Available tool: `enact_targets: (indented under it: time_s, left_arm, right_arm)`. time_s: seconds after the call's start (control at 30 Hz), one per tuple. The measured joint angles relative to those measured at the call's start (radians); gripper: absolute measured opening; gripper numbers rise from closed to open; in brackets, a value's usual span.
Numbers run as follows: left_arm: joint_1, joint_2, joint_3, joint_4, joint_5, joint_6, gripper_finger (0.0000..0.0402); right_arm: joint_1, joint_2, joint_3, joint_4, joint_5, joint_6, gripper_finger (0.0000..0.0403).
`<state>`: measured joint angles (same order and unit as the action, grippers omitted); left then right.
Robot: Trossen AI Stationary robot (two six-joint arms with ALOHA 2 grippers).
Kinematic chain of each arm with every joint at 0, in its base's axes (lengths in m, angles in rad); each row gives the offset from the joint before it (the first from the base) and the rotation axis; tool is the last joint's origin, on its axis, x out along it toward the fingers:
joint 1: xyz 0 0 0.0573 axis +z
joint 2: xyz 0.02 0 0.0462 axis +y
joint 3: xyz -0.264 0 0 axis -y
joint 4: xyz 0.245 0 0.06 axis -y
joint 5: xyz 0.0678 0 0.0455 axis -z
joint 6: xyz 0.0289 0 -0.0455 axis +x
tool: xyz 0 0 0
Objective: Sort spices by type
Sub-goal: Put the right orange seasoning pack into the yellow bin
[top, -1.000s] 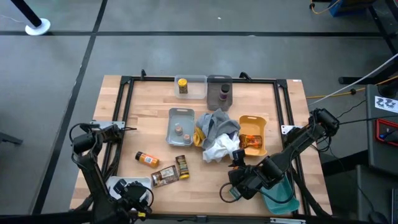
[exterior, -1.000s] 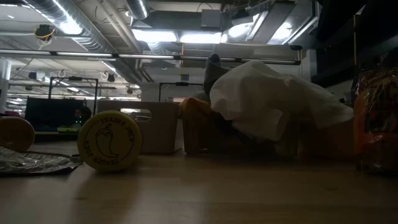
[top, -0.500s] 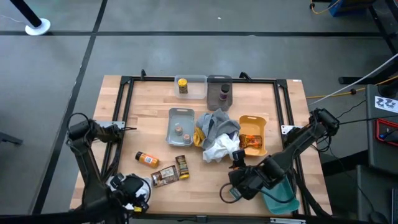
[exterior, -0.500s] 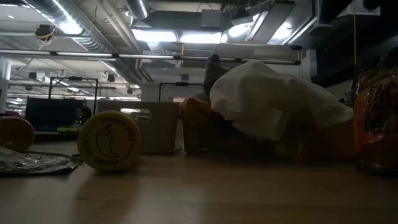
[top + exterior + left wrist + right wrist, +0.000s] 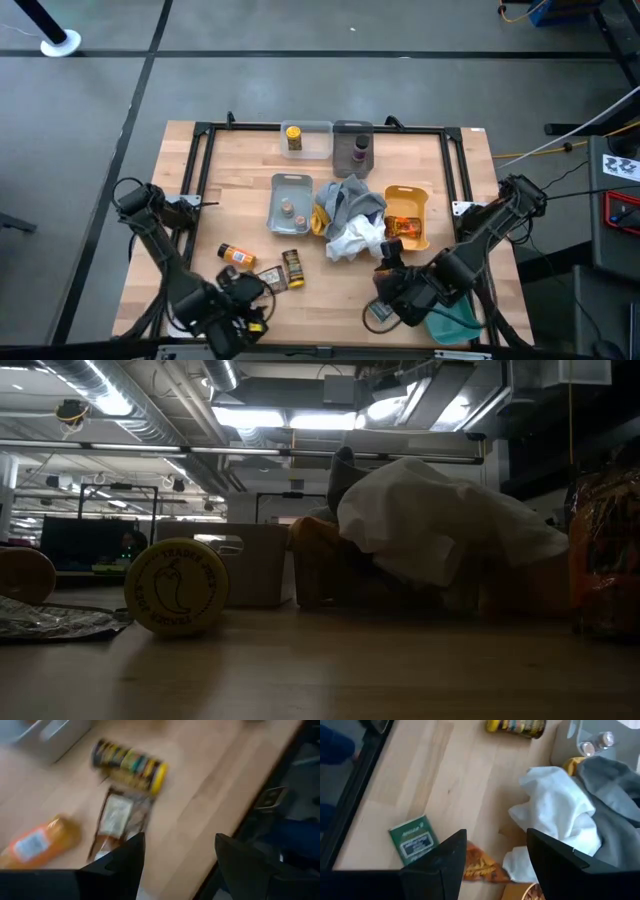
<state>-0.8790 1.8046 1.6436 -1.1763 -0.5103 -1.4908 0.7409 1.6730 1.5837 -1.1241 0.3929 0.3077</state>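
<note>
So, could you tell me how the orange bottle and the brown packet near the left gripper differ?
The orange bottle is round and bright orange with a pale label; the brown packet is flat and dark with a white label. The bottle lies clear of the left gripper; the packet sits closer. Both lie flat on the table, outside any tray.

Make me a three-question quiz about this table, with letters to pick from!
1. Where is the orange bottle?
A. bare table
B. clear tray
C. yellow tray

2. How many tiny round pots sit in the grey tray?
A. none
B. two
C. five

3. How is the left gripper?
A. shut on a jar
B. shut on a cloth
C. open, empty

Answers:
1 A, it lies on bare wood.
2 B, two small lids show.
3 C, a gap shows between its fingers with nothing in it.
</note>
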Motion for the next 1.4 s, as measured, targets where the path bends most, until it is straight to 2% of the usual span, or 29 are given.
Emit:
enact_targets:
  time_s: [0.13,0.33,0.47,0.63,0.7,0.93,1.2,1.4]
  left_arm:
    - [0.058,0.001,0.000,0.053,0.000,0.145,0.0224]
    - [0.139,0.002,0.000,0.068,-0.001,0.225,0.0224]
    - [0.183,0.002,0.000,0.069,-0.001,0.264,0.0224]
    - [0.227,0.003,0.000,0.070,-0.002,0.301,0.0224]
    - [0.238,0.003,0.000,0.070,-0.003,0.313,0.0224]
    - [0.253,0.004,-0.001,0.069,-0.004,0.316,0.0224]
    - [0.252,0.004,-0.001,0.069,-0.005,0.356,0.0224]
    - [0.252,0.004,-0.001,0.069,-0.011,0.363,0.0224]
  right_arm:
    - [0.047,0.000,0.008,-0.030,0.006,0.002,0.0207]
    - [0.118,-0.002,0.008,-0.090,0.008,0.129,0.0207]
    - [0.146,-0.002,0.008,-0.137,0.015,0.326,0.0207]
    - [0.142,-0.002,0.008,-0.212,0.094,0.670,0.0207]
    - [0.142,-0.002,0.007,-0.222,0.095,0.747,0.0207]
    - [0.143,-0.002,-0.009,-0.133,0.068,0.797,0.0207]
    - [0.120,-0.002,-0.107,-0.094,0.096,1.007,0.0207]
    - [0.081,-0.002,-0.187,-0.086,0.111,1.103,0.0207]
